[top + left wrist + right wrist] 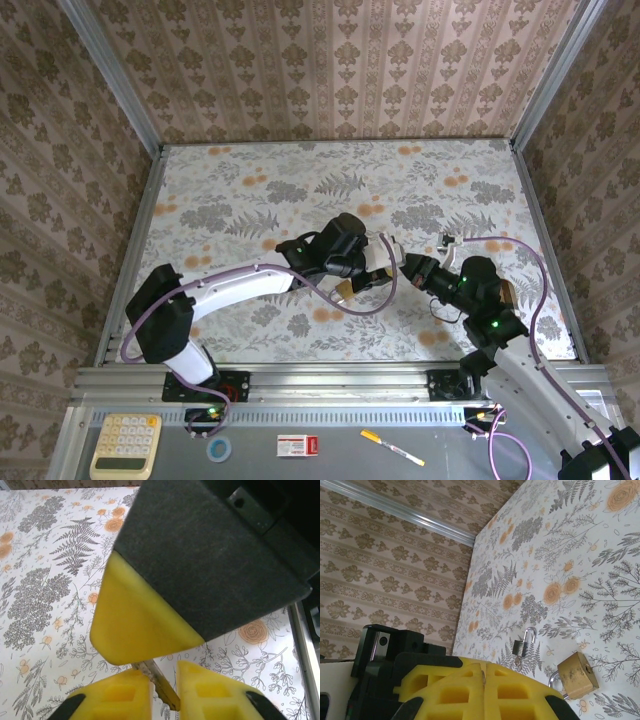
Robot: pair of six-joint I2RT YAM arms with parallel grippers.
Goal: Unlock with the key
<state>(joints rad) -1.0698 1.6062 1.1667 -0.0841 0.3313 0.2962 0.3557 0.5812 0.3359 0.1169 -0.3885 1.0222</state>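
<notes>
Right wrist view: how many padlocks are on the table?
2. A small grey padlock lies at lower centre of the picture; a brass padlock lies just lower right of it. Others may be hidden.

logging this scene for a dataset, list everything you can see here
table: one, white floral cloth, between brown patterned walls
brass padlock: one, brass, silvery shackle, lying on the cloth
small padlock: one, grey, near the brass one, not touching it
key: one, thin metal blade showing, poking out from the right gripper
calculator: one, cream, near ledge, left
tape roll: one, blue, near ledge
small box: one, red and white, near ledge
pen: one, yellow and white, near ledge
left gripper: one, yellow fingers apart, either side of the blade
right gripper: one, yellow pads shut on the key
</notes>
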